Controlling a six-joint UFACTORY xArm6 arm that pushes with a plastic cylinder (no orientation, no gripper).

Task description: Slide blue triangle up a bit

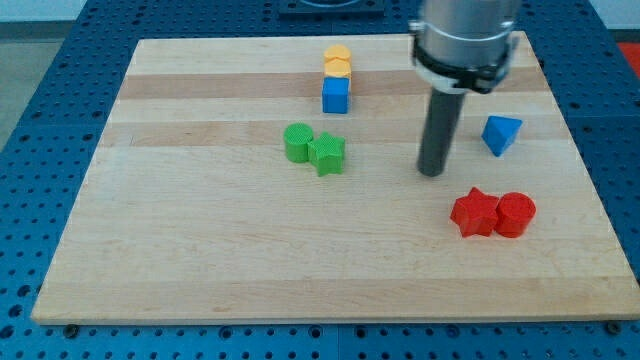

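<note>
A single camera looks down at a slant from in front of the wooden board [200, 250], near enough that the board fills almost the whole frame and only strips of the blue perforated table [40, 150] show around it. It faces toward the board's far edge at the view's top, where the arm's grey housing [467, 40] is cut off by the frame. My tip [431, 172] stands right of centre, the blue triangle [501, 134] just to its right.
</note>
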